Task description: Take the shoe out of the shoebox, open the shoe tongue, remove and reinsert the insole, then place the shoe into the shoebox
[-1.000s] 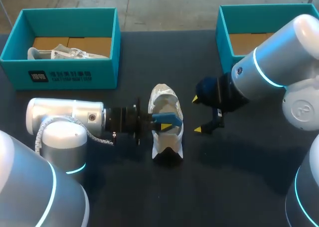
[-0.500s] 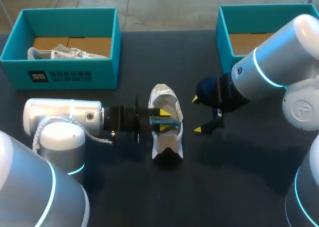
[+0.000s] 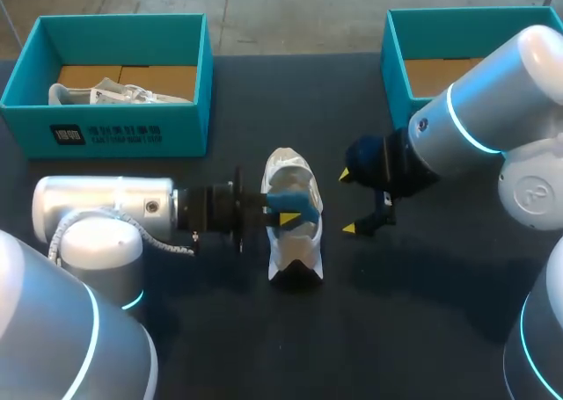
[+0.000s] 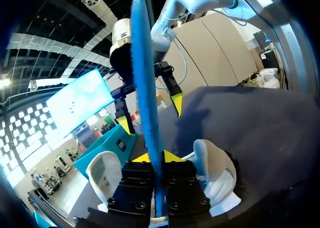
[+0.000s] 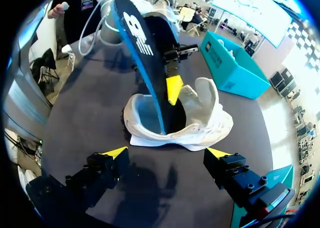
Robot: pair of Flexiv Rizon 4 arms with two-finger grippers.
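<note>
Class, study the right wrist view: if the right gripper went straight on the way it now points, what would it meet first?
Most likely the side of the white shoe, lying directly ahead of the open right gripper, though depth is uncertain.

Holds the left arm (image 3: 97, 215) low and level, wrist pointing toward the middle. Pinches the insole (image 4: 145, 87) edge-on in the left claw (image 3: 286, 214), yellow tips close together. Slants the right arm (image 3: 493, 110) in from the far right, right claw (image 3: 347, 202) facing the left one, fingers spread wide.
</note>
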